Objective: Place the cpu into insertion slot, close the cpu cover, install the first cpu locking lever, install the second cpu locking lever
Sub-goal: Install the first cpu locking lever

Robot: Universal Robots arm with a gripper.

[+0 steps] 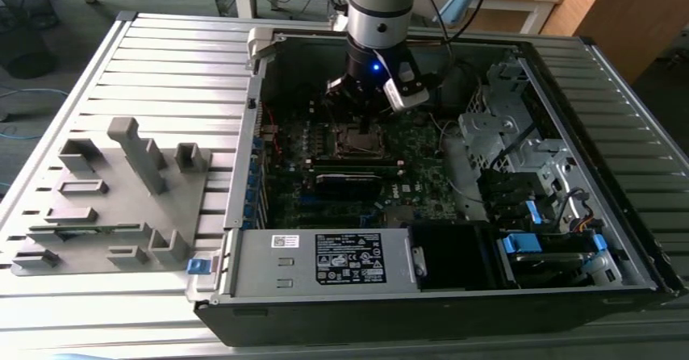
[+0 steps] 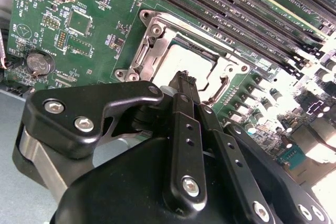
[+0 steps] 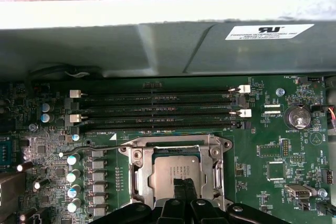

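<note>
Cpu seated, cover apparently down; claw, fingers together, hovers just above; locking stage likely in hand.

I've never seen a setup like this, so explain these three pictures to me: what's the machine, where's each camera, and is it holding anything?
It is a robot arm reaching into an open computer case on a slatted metal table beside a grey parts tray. The exterior view looks on from outside; both wrist views ride on the arm, facing the green circuit board. The gripper is shut and holds nothing; its tips are right at the cpu, framed by the silver cpu cover, near long black memory slots.
</note>
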